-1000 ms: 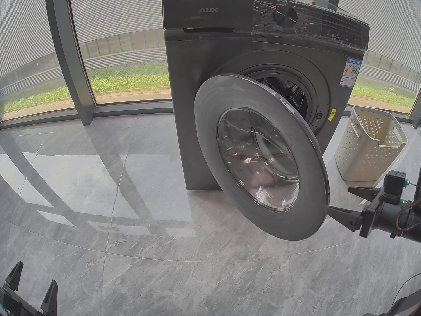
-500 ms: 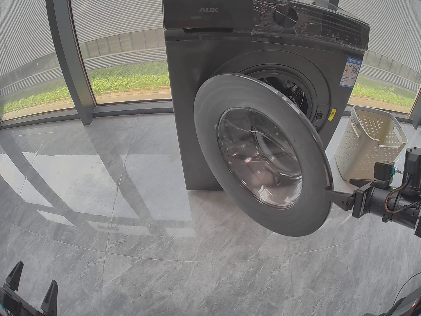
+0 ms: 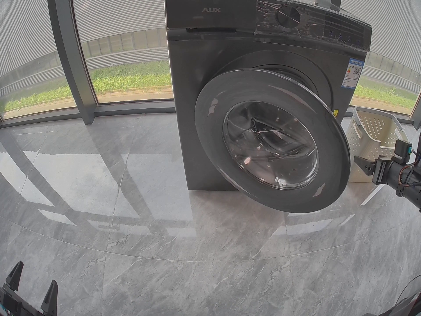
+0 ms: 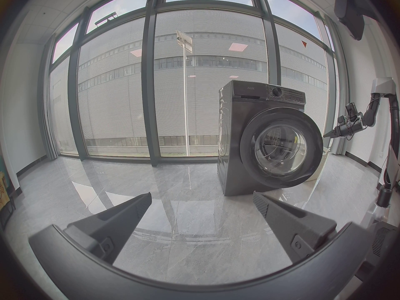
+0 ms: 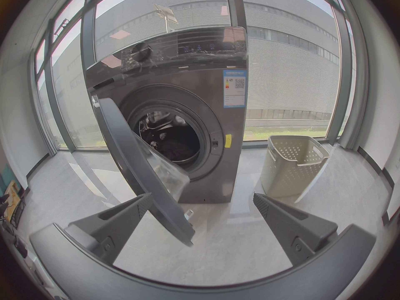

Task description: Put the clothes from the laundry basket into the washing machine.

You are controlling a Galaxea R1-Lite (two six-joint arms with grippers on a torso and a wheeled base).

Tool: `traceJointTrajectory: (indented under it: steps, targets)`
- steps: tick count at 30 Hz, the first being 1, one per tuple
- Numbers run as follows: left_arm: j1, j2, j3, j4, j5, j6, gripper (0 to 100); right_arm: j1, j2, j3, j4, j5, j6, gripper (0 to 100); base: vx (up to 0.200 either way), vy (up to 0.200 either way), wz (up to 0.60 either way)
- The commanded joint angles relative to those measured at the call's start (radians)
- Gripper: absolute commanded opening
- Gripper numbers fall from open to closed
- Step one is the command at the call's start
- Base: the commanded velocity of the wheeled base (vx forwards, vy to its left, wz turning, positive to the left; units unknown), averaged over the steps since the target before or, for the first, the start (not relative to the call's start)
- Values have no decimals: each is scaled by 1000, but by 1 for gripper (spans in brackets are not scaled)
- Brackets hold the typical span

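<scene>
The dark grey washing machine (image 3: 263, 44) stands by the windows with its round door (image 3: 272, 141) part-way open, angled across the drum mouth. Dark clothes (image 5: 175, 146) lie inside the drum. The cream laundry basket (image 3: 377, 132) sits on the floor right of the machine; its inside (image 5: 296, 163) looks empty. My right gripper (image 3: 362, 163) is open, in the air between the door's right edge and the basket, a short gap from the door. My left gripper (image 3: 31, 284) is open low at the front left, far from the machine (image 4: 250, 138).
Tall windows with dark frames (image 3: 70, 53) run behind the machine. Glossy grey floor tiles (image 3: 131, 198) spread wide to the left and in front. A window (image 5: 387, 138) rises just beyond the basket.
The door has swung toward the machine, covering more of the drum mouth. My right gripper kept its height and went right, from touching the door's lower edge to standing clear of it. The left gripper kept still.
</scene>
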Motion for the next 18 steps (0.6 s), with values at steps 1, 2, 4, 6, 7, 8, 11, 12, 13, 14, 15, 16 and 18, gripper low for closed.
traceJointTrajectory:
  steps: [1,2,4,6,7,8,11,12,13,14,15,16,18]
  targets:
    - [0,-13,16,0,1,0,100,-15,7,39,-6,4,-6,100,0,-200,0]
    - [0,-13,16,0,-1,0,100,-15,5,53,-6,4,-9,100,0,-200,0]
    - [0,-13,16,0,1,0,100,-6,-7,80,-6,4,-21,100,0,-200,0]
    - [0,-13,16,0,1,0,100,0,-21,106,0,5,-37,100,0,-200,0]
    - [0,-13,16,0,1,0,100,6,-30,122,3,8,-46,100,0,-200,0]
    - [0,-13,16,0,1,0,100,12,-39,138,5,11,-55,100,0,-200,0]
    - [0,-13,16,0,1,1,100,49,-68,207,6,31,-95,100,0,-200,0]
    - [0,-13,16,0,1,1,100,64,-74,232,6,37,-104,100,0,-200,0]
    - [0,-13,16,0,1,1,100,84,-82,257,6,44,-112,100,0,-200,0]
    - [0,-13,16,0,1,1,100,109,-90,283,5,56,-115,100,0,-200,0]
    - [0,-13,16,0,1,1,100,124,-91,296,6,65,-113,100,0,0,0]
    - [0,-13,16,0,1,3,100,143,-93,310,6,79,-113,100,0,0,0]
    - [0,-13,16,0,1,3,100,166,-93,326,3,103,-113,100,0,0,0]
